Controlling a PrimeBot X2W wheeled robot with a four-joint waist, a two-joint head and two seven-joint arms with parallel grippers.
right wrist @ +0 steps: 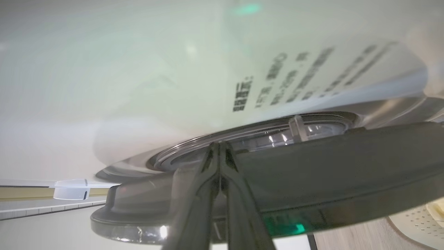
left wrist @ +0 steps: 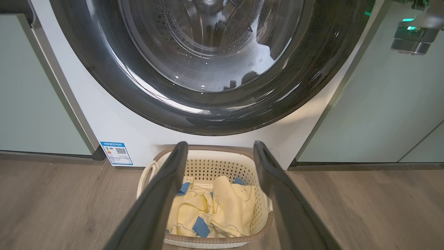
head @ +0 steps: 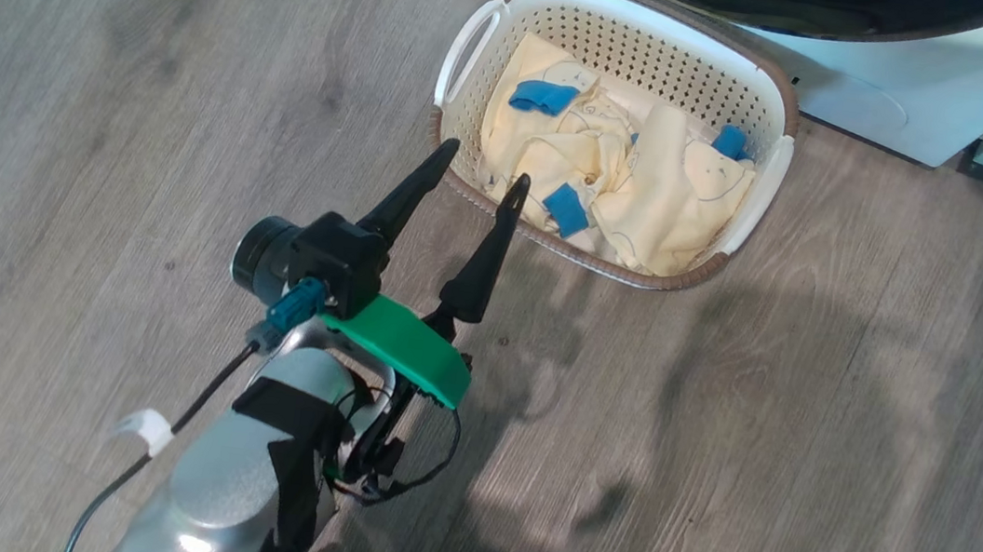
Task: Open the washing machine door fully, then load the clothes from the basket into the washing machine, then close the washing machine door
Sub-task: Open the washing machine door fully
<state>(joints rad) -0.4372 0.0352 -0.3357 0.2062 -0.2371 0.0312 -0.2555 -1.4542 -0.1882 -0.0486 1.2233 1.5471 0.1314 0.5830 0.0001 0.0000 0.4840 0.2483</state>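
Above the wood floor, the left end effector hung spread; the right end effector, pinched together, could slip off the glossy washing machine door.

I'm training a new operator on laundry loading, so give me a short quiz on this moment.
1. True or false: the left gripper, with its two long dark fingers, stands open and empty.
2. Where do the small pale yellow cloth clothes with blue patches lie? A in the left gripper; B in the cream perforated plastic basket; C draped over the right gripper.
3. Fill in: the right gripper, shut, has its tips at the glossy black rim of the big round ___.
Key: 1 true; 2 B; 3 washing machine door.
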